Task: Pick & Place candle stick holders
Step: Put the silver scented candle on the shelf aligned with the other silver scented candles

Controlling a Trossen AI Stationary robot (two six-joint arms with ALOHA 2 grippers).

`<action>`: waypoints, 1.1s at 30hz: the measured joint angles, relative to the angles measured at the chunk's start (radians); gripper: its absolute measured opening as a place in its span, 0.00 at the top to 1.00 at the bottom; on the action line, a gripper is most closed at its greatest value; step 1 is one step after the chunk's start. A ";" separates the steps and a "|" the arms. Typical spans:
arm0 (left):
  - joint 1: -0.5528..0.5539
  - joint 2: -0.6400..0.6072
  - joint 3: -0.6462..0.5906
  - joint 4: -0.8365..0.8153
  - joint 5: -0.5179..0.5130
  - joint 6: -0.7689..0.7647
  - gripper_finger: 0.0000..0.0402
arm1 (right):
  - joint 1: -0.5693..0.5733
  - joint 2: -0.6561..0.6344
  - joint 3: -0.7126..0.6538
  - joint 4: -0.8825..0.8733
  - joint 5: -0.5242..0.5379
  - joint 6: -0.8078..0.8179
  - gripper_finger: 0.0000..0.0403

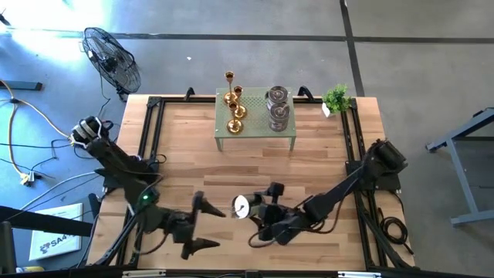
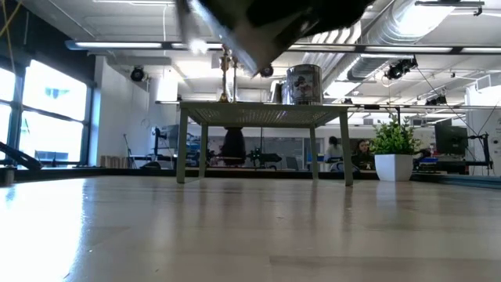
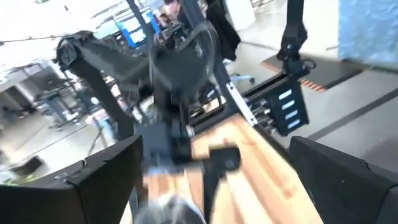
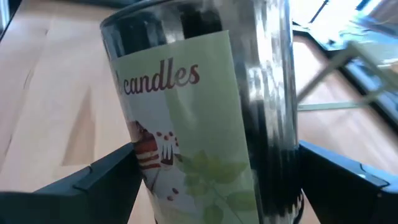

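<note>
A silver-grey candle jar [image 4: 205, 124] with a pale green "candles" label stands between the fingers of my right gripper [image 1: 245, 210], near the table's front middle. Its pale round end [image 1: 241, 206] faces up and to the left. My left gripper [image 1: 207, 224] is open and holds nothing; it sits left of the jar with its fingers pointing at it. On a small pale green stand [image 1: 255, 142] at the far middle rest three gold candle stick holders [image 1: 233, 104] and two more silver jars [image 1: 277, 108]. The low view shows the stand [image 2: 262, 116], a gold holder [image 2: 227, 74] and a jar [image 2: 304, 84]. My right gripper pinches the jar's round wall between its two fingers, one on the label side [image 4: 134, 158] and one on the bare metal side [image 4: 297, 152]. The fingers reach in from the table's right, slanting slightly down. The jar is tilted and lifted clear of the table.
A small green potted plant [image 1: 336, 99] stands at the far right corner, right of the stand. Black rails [image 1: 151, 131] run along the table's edges. Bare wood lies between the stand and the grippers. A fan [image 1: 112, 58] stands on the floor beyond the far left corner.
</note>
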 joint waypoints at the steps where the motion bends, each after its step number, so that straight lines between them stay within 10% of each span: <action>1: -0.019 -0.007 0.000 -0.017 -0.034 0.002 0.01 | 0.011 -0.018 0.000 -0.030 0.028 0.017 0.08; 9: -0.104 -0.029 0.000 -0.117 -0.224 -0.002 0.01 | 0.115 -0.182 0.000 -0.214 0.166 0.106 0.08; 33: -0.101 -0.024 -0.001 -0.320 -0.078 -0.449 0.01 | 0.379 -0.633 0.000 -0.451 0.687 0.062 0.08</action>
